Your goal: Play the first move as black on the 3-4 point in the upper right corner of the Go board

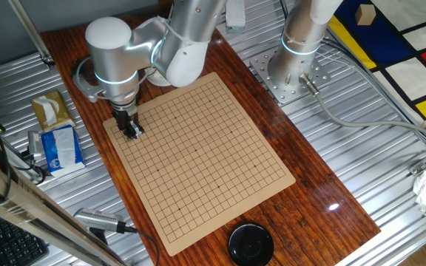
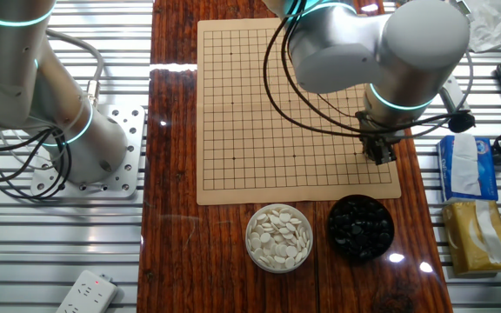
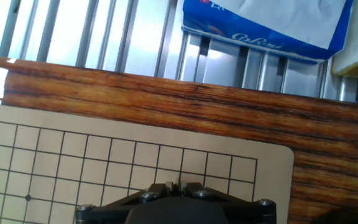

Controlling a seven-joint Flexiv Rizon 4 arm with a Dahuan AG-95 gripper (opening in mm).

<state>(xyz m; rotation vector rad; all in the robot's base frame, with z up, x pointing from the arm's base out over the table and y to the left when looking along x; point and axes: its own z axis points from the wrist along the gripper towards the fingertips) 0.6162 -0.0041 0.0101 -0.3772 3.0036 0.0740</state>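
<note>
The gripper (image 2: 379,158) hangs low over the Go board (image 2: 259,104) near its right corner, likely to drop a stone; I cannot tell if the fingers hold one

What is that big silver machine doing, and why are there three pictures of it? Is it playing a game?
The silver machine is a robot arm. At its end is a gripper with two small fingers for picking things up.

Two pictures come from cameras standing at different sides of the table. The third comes from a camera on the robot's hand, looking down along its fingers, so the board looks very close.

On the table lies a Go board, tan with thin black lines. Beside it sit a bowl of white stones and a bowl of black stones.

The fingers are low over one corner of the board. They look closed together, but I cannot see whether a stone is between them. No stone lies on the board.
</note>
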